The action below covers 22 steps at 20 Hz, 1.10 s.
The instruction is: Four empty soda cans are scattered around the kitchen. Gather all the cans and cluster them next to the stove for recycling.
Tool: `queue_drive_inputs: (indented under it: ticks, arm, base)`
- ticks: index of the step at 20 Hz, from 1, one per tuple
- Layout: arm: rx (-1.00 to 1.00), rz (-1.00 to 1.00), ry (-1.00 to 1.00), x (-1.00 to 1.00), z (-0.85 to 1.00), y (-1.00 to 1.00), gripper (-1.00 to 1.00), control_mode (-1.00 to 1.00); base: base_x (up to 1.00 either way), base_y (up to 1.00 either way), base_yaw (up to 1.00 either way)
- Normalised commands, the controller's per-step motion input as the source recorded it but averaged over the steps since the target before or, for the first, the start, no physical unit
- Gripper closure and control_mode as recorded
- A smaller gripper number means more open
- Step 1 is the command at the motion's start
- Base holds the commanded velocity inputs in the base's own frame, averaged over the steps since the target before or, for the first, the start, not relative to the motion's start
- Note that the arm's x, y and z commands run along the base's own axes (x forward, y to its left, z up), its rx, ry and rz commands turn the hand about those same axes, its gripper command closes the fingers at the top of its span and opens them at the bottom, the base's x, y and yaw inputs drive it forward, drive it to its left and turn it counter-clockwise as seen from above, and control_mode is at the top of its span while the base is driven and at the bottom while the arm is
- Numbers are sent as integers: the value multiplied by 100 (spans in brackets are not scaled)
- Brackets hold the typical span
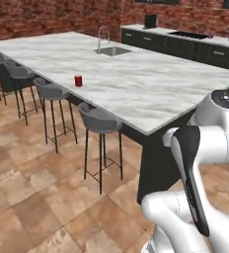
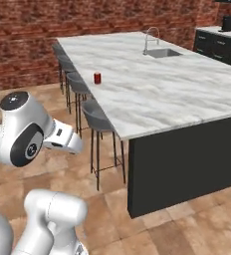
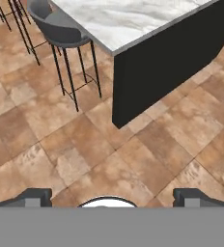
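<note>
A long island with a white, grey-veined marble top (image 1: 151,86) and flat black side panels stands on a floor of square terracotta tiles (image 1: 32,197). The top is smooth and rectangular with a sharp near corner. A small red cylindrical soda can with a silver top (image 1: 78,80) stands upright on the marble near the island's left edge, just above the row of stools. Four grey moulded bar stools on thin black metal legs (image 1: 101,121) line that edge. A recessed steel sink with a curved silver tap (image 1: 106,48) sits far along the top, well apart from the can. Behind it, rough red brick walls (image 1: 47,17) enclose the room, and a far counter on black panelled cabinets carries a flat black glass cooktop (image 1: 189,34).

The white arm with dark joints (image 1: 195,163) is folded close to the base, well short of the island. In the hand view the gripper (image 3: 112,198) points down at the tiles beside the island's black corner, its two dark fingertips (image 3: 34,198) spread wide apart with nothing between them.
</note>
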Motion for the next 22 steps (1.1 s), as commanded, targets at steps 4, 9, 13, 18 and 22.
queue_drive_inputs:
  ticks: [4,9,13,18,22]
  arm:
    - [0,0,0,0,0,0,-100,100]
    - [0,0,0,0,0,0,-100,100]
    - [0,0,0,0,0,0,-100,100]
    - [0,0,0,0,0,0,-100,100]
    - [0,0,0,0,0,0,-100,100]
  base:
    - [64,71,-41]
    - [36,66,-51]
    - [8,78,-53]
    - [7,95,-53]
    - [15,100,-54]
